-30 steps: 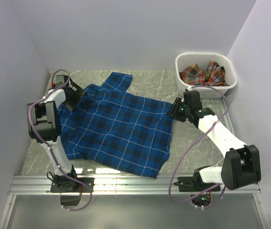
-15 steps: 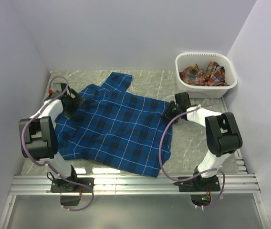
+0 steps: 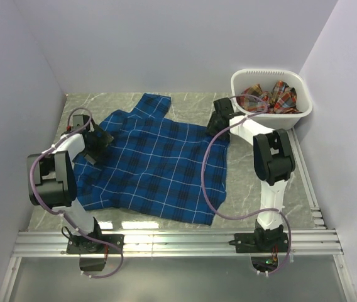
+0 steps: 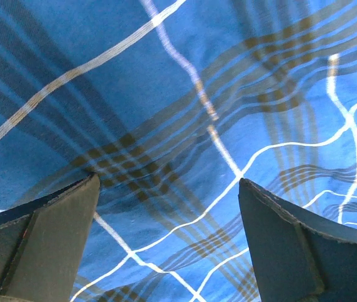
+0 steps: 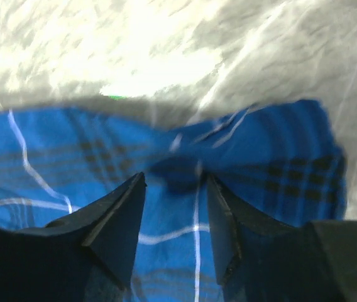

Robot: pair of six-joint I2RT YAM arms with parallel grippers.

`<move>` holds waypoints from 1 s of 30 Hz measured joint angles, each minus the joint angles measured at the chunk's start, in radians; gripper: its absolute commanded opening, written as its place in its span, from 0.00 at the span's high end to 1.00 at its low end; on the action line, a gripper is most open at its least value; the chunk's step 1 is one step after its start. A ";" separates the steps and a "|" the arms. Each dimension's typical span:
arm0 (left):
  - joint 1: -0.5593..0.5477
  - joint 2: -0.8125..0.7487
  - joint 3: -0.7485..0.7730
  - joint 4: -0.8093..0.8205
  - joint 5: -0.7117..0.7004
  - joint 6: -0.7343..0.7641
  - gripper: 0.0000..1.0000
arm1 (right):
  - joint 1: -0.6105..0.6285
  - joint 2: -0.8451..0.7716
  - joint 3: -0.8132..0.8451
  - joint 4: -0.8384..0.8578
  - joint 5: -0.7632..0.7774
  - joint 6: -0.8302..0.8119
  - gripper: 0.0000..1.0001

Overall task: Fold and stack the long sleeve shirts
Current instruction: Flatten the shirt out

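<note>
Blue plaid shirt (image 3: pixel 153 163): spread open left of white basket (image 3: pixel 273 119), no fold made. Red-orange shirt (image 3: pixel 268 97): crumpled inside basket. No stack yet. Left pincer (image 4: pixel 169 185) wide over cloth, far from basket; right pincer (image 5: pixel 173 179) half apart at shirt edge nearest basket, grip unclear. Grey marbled bench (image 3: pixel 254 182), plain pale walls.

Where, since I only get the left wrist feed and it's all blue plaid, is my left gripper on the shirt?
Observer: The left gripper is over the blue plaid shirt's left side.
Operator: And the right gripper?
Observer: The right gripper sits at the shirt's far right corner.
Operator: Any other shirts?
Observer: A red-orange plaid shirt lies bunched in the white basket, far right.
</note>
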 measured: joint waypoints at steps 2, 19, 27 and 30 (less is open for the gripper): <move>-0.002 0.000 0.030 -0.010 -0.006 0.004 0.01 | 0.031 -0.035 -0.003 -0.029 0.035 -0.023 0.34; -0.198 0.356 0.600 0.029 -0.135 0.209 0.09 | 0.429 -0.365 -0.283 -0.231 0.079 -0.128 0.33; -0.189 0.518 0.690 -0.021 -0.176 0.198 0.08 | 0.444 -0.320 -0.309 -0.308 0.074 -0.214 0.33; -0.180 0.549 0.735 -0.024 -0.187 0.185 0.08 | 0.444 -0.284 -0.326 -0.334 0.077 -0.241 0.33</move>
